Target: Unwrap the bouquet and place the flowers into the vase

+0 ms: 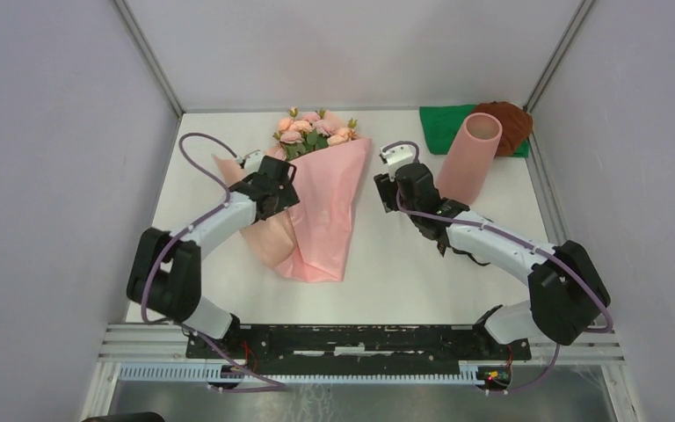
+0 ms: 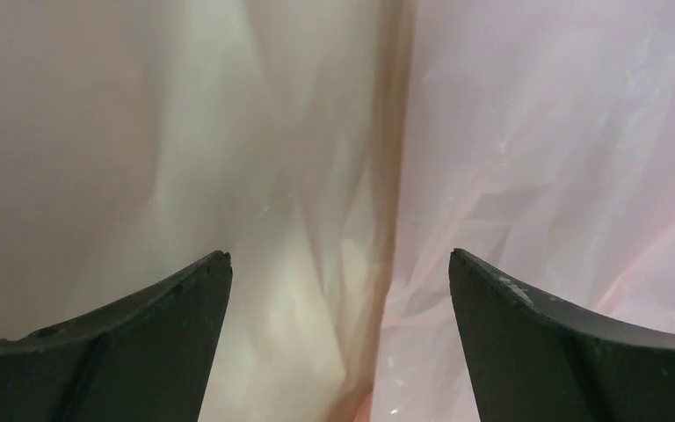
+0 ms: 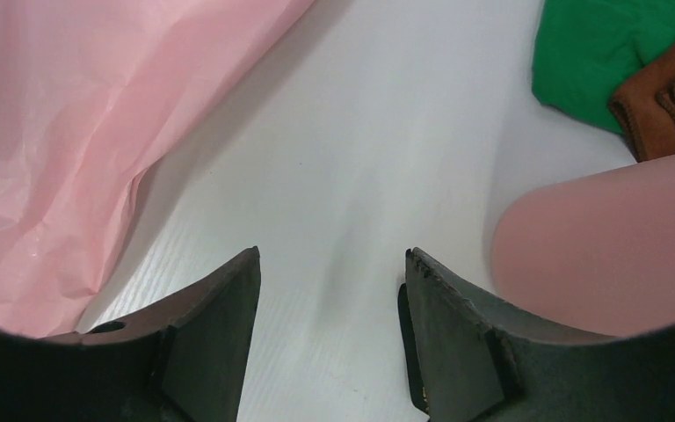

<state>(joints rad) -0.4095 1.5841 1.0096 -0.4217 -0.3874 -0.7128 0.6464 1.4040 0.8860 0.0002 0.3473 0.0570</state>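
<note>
The bouquet (image 1: pixel 321 211) lies mid-table, a cone of pink wrapping paper with its narrow end towards me. The flowers (image 1: pixel 312 130), pink and peach with green leaves, show at its far wide end. My left gripper (image 1: pixel 283 180) hovers over the paper's left fold, open. In the left wrist view the left gripper (image 2: pixel 340 257) has only pale and pink paper (image 2: pixel 536 132) behind its spread fingers. The vase (image 1: pixel 470 154), a salmon-pink cylinder, stands back right. My right gripper (image 1: pixel 387 185) is open over bare table between bouquet and vase. The right gripper (image 3: pixel 332 253) is empty, paper (image 3: pixel 70 132) to its left, vase (image 3: pixel 606 246) to its right.
A green cloth (image 1: pixel 444 127) and a brown bundle (image 1: pixel 511 123) lie behind the vase in the back right corner; the cloth (image 3: pixel 598 53) and bundle (image 3: pixel 668 97) also show in the right wrist view. Grey walls enclose the white table (image 1: pixel 404 264) on three sides.
</note>
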